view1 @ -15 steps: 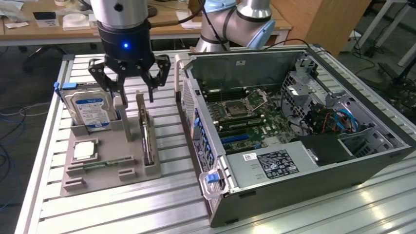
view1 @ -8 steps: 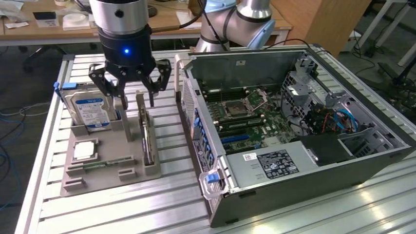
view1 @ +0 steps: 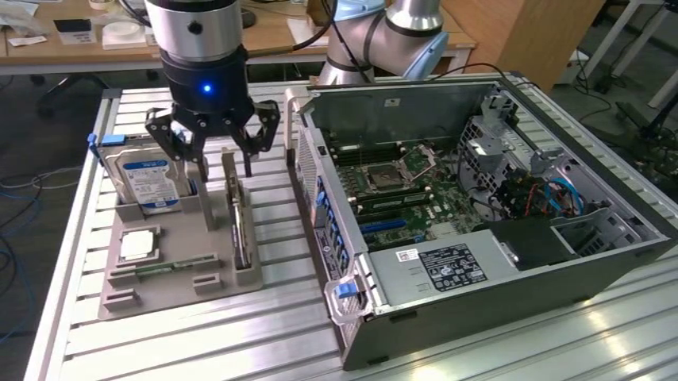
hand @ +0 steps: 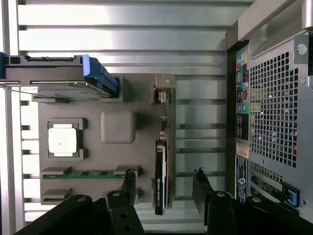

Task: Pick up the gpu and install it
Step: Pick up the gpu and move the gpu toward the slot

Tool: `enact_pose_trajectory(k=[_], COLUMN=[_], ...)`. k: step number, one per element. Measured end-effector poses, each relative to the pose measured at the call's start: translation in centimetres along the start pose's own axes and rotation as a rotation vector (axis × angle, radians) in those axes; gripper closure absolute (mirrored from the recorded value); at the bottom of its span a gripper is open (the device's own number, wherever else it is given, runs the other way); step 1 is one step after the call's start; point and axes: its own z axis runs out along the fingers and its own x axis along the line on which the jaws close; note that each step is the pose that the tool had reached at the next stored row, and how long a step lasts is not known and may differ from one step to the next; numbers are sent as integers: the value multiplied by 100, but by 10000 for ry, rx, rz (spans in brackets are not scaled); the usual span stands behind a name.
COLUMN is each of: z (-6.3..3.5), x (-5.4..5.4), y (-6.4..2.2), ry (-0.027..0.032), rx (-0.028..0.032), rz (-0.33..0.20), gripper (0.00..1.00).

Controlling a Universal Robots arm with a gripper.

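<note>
Wrist view showed the gripper with its jaws spread wide, one on either side of the gpu. The card stood on edge in a grey holder, left of centre in the exterior view. It looked thin, stiff and probably fragile, so a hold across its flat faces seemed best.

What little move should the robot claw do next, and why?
Probably ease straight down. The gripper is open and hangs above the gpu, which stands on edge in the grey tray; in the wrist view a finger sits on each side of the card, not touching it yet.
</note>
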Motion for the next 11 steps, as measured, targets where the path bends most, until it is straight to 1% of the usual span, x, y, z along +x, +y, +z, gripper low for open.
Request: enact_pose_trajectory(k=[5, 9, 11], z=[59, 113, 137], x=[-1, 0, 0], y=[-9, -39, -73], ry=[1, 1, 0], rx=[0, 1, 0], rz=[2, 3, 7], gripper=[41, 41, 41])
